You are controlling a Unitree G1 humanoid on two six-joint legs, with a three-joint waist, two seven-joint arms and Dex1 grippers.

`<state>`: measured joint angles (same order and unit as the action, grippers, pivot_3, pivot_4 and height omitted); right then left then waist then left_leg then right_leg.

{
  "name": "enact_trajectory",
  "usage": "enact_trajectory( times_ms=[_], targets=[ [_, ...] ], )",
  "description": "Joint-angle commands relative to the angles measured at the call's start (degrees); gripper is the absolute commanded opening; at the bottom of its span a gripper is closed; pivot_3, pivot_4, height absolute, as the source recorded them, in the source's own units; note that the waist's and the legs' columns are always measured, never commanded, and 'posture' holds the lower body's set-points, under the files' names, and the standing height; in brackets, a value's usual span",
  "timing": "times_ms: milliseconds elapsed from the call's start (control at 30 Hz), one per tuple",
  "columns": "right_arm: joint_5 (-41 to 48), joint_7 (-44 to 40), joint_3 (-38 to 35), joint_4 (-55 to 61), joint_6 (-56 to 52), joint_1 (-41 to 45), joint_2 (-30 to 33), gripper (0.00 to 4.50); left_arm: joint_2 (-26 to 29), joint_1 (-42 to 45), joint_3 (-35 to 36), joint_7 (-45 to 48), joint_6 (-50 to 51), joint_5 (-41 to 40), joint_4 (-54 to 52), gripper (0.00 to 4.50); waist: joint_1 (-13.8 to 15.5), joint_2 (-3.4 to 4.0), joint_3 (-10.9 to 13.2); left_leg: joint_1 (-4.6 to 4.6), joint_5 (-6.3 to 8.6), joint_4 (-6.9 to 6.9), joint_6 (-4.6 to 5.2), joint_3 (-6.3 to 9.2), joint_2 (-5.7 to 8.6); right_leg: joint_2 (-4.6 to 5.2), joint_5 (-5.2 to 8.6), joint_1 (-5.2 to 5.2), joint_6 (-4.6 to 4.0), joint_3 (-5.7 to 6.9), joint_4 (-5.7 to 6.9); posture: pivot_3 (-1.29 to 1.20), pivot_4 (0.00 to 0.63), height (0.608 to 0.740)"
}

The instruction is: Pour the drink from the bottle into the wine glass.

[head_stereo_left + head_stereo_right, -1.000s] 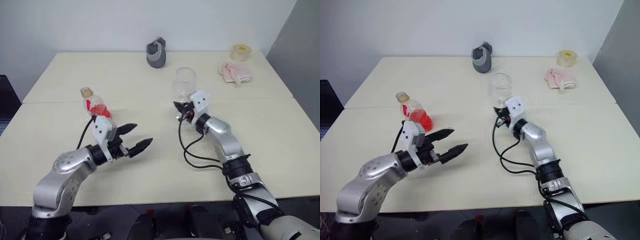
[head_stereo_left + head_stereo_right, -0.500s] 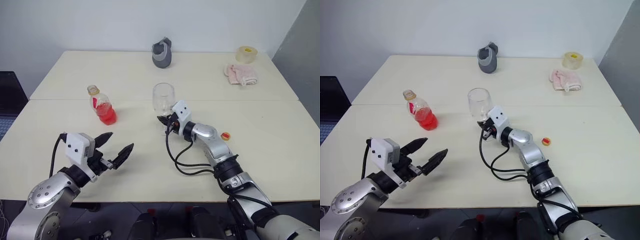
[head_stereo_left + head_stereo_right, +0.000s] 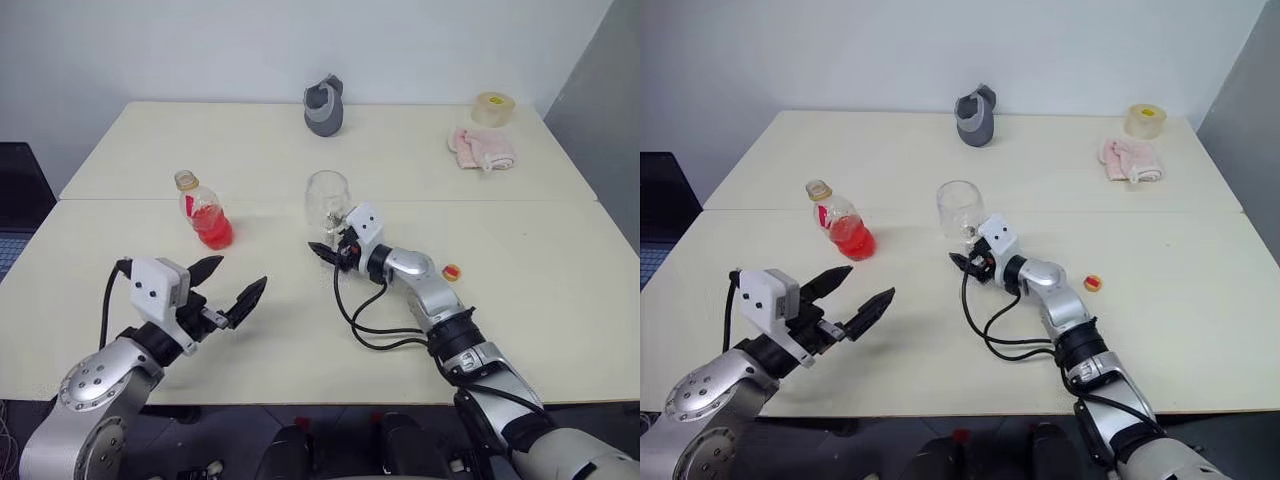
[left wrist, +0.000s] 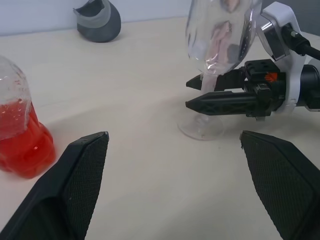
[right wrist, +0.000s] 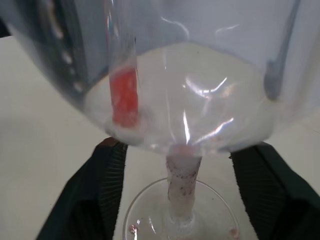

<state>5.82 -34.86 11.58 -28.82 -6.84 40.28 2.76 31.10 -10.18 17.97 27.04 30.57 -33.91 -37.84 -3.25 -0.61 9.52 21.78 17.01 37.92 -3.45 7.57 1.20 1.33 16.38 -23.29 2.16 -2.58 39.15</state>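
Your right gripper (image 4: 215, 95) has its two black fingers parted, one on each side of the stem of the wine glass (image 3: 327, 196), low down under the bowl; in the right wrist view the stem stands in the gap between them with cream tabletop showing on both sides, so they are not pinching it. Your left gripper (image 3: 228, 286) is spread wide with nothing between its fingers, hanging over the near left part of the table (image 3: 300, 340) and pointing toward the glass. The wine glass stands upright on its round foot near the middle of the table, and its bowl looks empty. The bottle (image 3: 203, 212) stands upright well to the left of the glass, beyond your left gripper, with the red drink (image 4: 22, 145) filling its lower part and its yellowish cap (image 3: 186, 181) on top. Just right of your right forearm a small red and yellow object (image 3: 451, 271) lies on the table. At the far edge you have a grey cup-like object (image 3: 324, 105) behind the glass, and toward the far right corner a pink cloth (image 3: 481, 148) with a roll of tape (image 3: 494, 107) just beyond it.
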Motion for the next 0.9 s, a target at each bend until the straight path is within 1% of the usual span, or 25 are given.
enact_trajectory(
  times_ms=[33,300,367,467,633,733,833,900],
  targets=[
    [1.76,-1.42,-0.63,9.05,-3.7,-2.84,1.26,4.44,0.0,1.2,-0.1,0.27,-1.42,0.41,0.16,4.5,0.04,0.0,0.0,0.0,0.0,0.0,0.0,0.02,-0.01,0.0,0.0,0.0,0.0,0.01,0.0,0.0,0.15,0.74],
    [3.64,-2.06,-0.31,26.64,-13.54,-12.62,6.16,4.44,-0.8,3.78,-1.16,-0.89,-1.68,1.13,3.03,4.5,0.39,0.0,0.0,0.0,0.02,0.0,0.04,0.08,0.0,0.02,0.0,0.02,0.0,0.01,-0.03,0.0,0.15,0.74],
    [4.06,-1.96,-0.84,30.59,-15.37,-14.69,7.66,4.44,-1.33,4.3,-1.17,-2.22,-1.98,2.6,3.96,4.5,0.41,0.0,0.0,0.0,0.02,0.0,0.03,0.07,0.0,0.01,0.0,0.02,0.0,0.01,-0.03,0.0,0.15,0.74],
    [6.39,-1.84,-2.93,37.4,-19.85,-18.02,10.15,4.44,-3.57,3.72,-0.92,-5.89,-2.35,5.21,5.63,4.5,0.4,0.0,0.0,-0.01,0.02,-0.01,0.03,0.09,0.0,0.01,0.0,0.02,0.0,0.0,-0.03,0.0,0.15,0.74],
    [12.78,-3.35,-6.94,51.18,-26.93,-24.22,16.02,4.44,-6.87,1.77,-0.98,-10.02,-6.83,11.1,6.32,4.5,0.85,-0.02,0.0,0.03,0.03,0.0,0.04,0.15,-0.04,0.06,0.0,0.04,0.01,0.01,-0.08,0.0,0.15,0.74],
    [19.43,-6.55,-10.43,60.92,-29.68,-29.34,20.82,4.44,-8.72,1.27,0.44,-13.3,-9.31,14.31,7.43,4.5,1.45,-0.01,-0.01,0.0,0.07,0.01,0.12,0.13,-0.02,0.06,0.0,0.1,0.02,0.04,-0.1,0.0,0.15,0.74],
    [25.08,-7.16,-12.15,66.33,-31.91,-31.46,22.68,4.44,-9.29,2.39,-0.08,-13.85,-10.54,15.58,8.29,4.5,1.39,-0.02,-0.01,-0.01,0.09,0.01,0.16,0.09,0.01,0.04,0.0,0.12,0.02,0.05,-0.12,0.0,0.15,0.74],
    [29.44,-6.21,-13.93,69.37,-33.91,-31.52,23.08,4.44,-8.43,4.87,-0.96,-12.88,-10.4,15.64,9.31,4.5,1.46,-0.03,-0.01,-0.02,0.1,0.02,0.18,0.07,0.03,0.01,0.0,0.13,0.02,0.08,-0.11,0.0,0.15,0.74]
  ],
)
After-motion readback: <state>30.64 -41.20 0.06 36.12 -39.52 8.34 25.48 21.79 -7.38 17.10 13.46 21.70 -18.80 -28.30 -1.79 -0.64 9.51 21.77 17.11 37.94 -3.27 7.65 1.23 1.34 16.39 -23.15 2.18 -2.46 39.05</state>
